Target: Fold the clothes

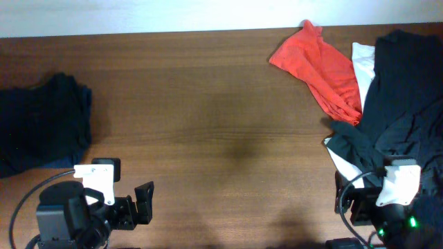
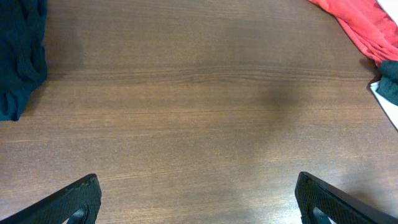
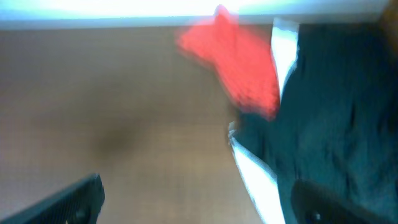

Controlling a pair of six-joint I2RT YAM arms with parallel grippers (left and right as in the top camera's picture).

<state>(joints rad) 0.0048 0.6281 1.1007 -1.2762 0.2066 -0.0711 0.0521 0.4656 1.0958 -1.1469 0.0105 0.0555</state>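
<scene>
Heaped unfolded at the right end of the table (image 1: pixel 208 124): red garment (image 1: pixel 315 62) farthest from the arms, long axis slanting from the far edge down toward the near right; white garment (image 1: pixel 361 62) peeking out beside it; black garment (image 1: pixel 405 97) sprawled over both and spilling to the near edge. Stacked at the left end, a dark folded pile (image 1: pixel 41 124). Right gripper (image 1: pixel 342 199) at the near right, jaws spread wide and empty in its wrist view, hovering high above the black garment, not touching it. Left gripper (image 1: pixel 144 202) at the near left, jaws likewise wide apart, holding nothing, well apart from the heap with bare wood between. By the look of it, the right arm's reach: heap straight ahead and slightly right of its jaws, red piece farther off toward the back edge. Probably best to draw one garment leftward onto the open middle, then bring in the other arm for the opposite edge. Some risk of dragging the tangled neighbours along.
</scene>
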